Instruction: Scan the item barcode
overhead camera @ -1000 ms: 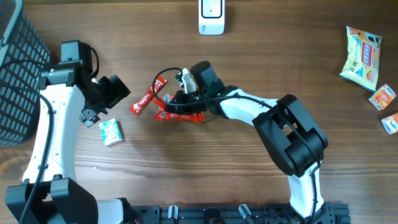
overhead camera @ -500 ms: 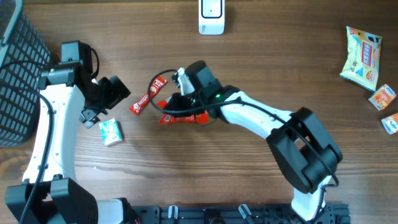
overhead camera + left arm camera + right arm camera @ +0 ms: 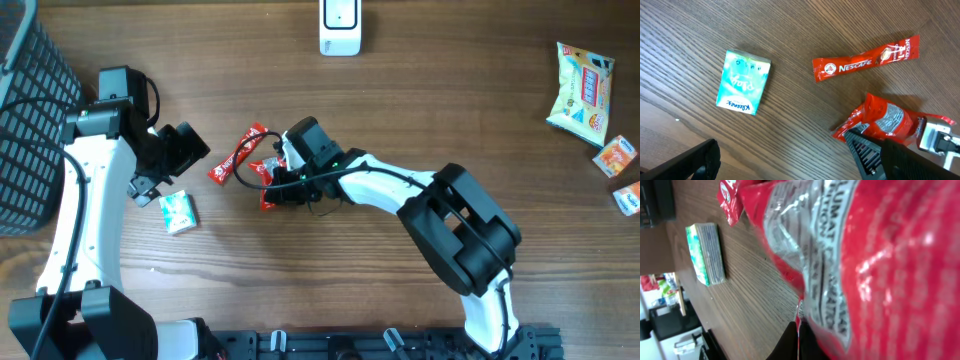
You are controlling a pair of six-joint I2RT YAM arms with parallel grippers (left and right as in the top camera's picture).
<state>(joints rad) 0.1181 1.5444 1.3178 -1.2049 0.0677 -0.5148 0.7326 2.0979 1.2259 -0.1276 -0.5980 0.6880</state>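
The item, a red snack packet (image 3: 268,180) with a silver printed panel, hangs just left of table centre with my right gripper (image 3: 281,182) shut on it. The right wrist view is mostly red packet (image 3: 880,255), and the right gripper (image 3: 799,332) pinches its thin sealed edge. No barcode shows plainly. The white scanner (image 3: 340,26) stands at the far edge, apart from the packet. My left gripper (image 3: 150,186) hovers open over the wood at the left. In its own view the left gripper (image 3: 785,167) holds nothing, with the packet (image 3: 885,120) beside its right finger.
A red Nescafe stick (image 3: 237,155) lies just left of the packet. A teal tissue pack (image 3: 178,212) sits by the left gripper. A dark basket (image 3: 25,130) fills the left edge. Snack packs (image 3: 582,90) lie at the far right.
My right gripper has moved the red packet slightly toward the near edge and turned it a little. The left arm has not moved.
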